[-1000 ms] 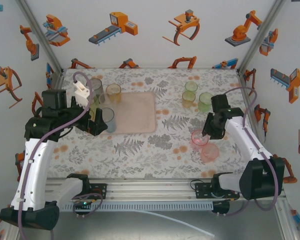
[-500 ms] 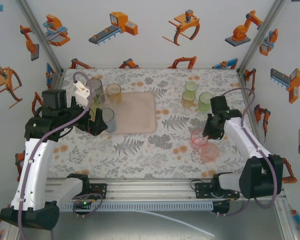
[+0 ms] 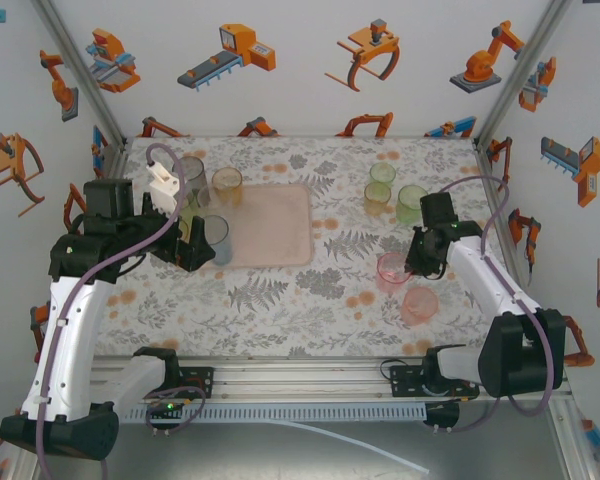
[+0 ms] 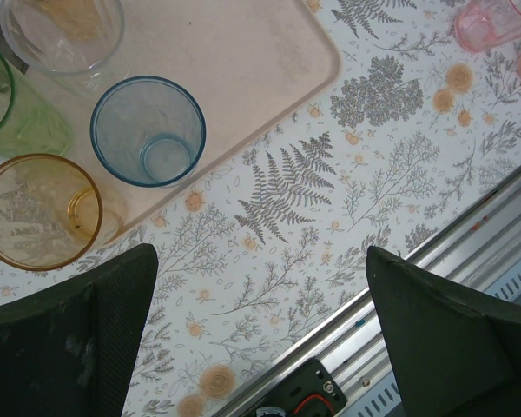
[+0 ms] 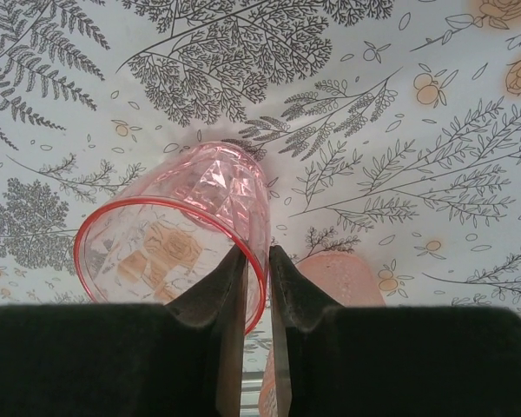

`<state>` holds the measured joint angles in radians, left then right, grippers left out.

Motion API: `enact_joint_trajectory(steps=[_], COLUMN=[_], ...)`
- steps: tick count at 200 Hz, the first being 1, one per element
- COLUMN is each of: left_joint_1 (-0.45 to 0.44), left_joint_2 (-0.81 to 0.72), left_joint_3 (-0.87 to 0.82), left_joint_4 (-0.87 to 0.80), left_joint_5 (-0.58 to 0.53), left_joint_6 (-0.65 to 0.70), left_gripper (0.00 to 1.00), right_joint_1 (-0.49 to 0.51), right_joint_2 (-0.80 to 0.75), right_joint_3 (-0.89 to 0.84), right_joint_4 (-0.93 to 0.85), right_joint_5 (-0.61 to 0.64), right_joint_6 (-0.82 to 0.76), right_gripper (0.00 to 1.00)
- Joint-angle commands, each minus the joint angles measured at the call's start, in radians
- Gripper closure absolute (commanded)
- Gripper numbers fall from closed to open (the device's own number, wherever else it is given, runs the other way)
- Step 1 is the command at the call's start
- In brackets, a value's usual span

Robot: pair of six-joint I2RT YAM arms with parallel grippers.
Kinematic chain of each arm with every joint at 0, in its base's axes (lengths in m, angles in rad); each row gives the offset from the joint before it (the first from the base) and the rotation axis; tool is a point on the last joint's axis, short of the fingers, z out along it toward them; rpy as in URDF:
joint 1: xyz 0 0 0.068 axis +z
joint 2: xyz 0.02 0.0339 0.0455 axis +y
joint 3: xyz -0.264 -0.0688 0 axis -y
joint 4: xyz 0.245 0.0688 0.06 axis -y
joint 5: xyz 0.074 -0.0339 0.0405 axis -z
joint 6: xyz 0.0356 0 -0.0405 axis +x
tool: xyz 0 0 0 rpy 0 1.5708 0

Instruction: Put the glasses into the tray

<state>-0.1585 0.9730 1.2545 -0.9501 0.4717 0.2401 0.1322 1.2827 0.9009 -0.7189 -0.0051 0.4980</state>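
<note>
The right gripper (image 5: pixel 256 254) was pinching the wall of a pink glass (image 5: pixel 169 234), one finger inside the rim and one outside. The glass hung tipped directly ahead of the fingers, over the patterned table (image 5: pixel 399 130); whether its base had cleared the cloth could not be told. Just beside the fingers stood a second pink glass (image 5: pixel 339 274), untouched. Farther out from that gripper waited an orange glass (image 3: pixel 377 199), a nearer green glass (image 3: pixel 412 202) and a farther green glass (image 3: pixel 381 176). The tray (image 3: pixel 280 225) lay well across from them, just ahead of the left gripper (image 4: pixel 260 261), whose fingers were spread wide and empty. Beyond those fingers a blue glass (image 4: pixel 148 130) and a clear glass (image 4: pixel 61 35) stood on the tray. An amber glass (image 4: pixel 39 211) and a rim-side green glass (image 4: pixel 9 104) sat at its edge, inside or outside unclear. By this reading about half was done, with five glasses left to carry.
</note>
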Motion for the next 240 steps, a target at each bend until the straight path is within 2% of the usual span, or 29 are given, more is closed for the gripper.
enact_joint_trajectory(steps=[1, 95, 157, 188, 240], left_joint_1=[-0.005, -0.004, -0.004, -0.005, -0.003], left_joint_2=[-0.006, 0.000, 0.005, 0.003, -0.004], left_joint_3=[-0.001, 0.006, 0.021, 0.022, 0.032], left_joint_4=[0.013, 0.011, 0.006, 0.004, 0.005], left_joint_5=[0.014, 0.018, 0.021, 0.008, -0.018], left_joint_6=[-0.010, -0.011, -0.011, -0.010, -0.010], left_gripper=[0.03, 0.03, 0.03, 0.03, 0.03], right_joint_1=[-0.005, 0.023, 0.037, 0.046, 0.131], right_joint_2=[0.001, 0.043, 0.033, 0.018, 0.028], right_joint_3=[-0.010, 0.017, 0.061, 0.095, 0.209], right_joint_4=[0.021, 0.000, -0.040, -0.073, -0.154], right_joint_5=[-0.009, 0.036, 0.050, 0.053, 0.105], right_joint_6=[-0.009, 0.003, 0.004, 0.000, 0.003], right_gripper=[0.81, 0.85, 0.95, 0.97, 0.97])
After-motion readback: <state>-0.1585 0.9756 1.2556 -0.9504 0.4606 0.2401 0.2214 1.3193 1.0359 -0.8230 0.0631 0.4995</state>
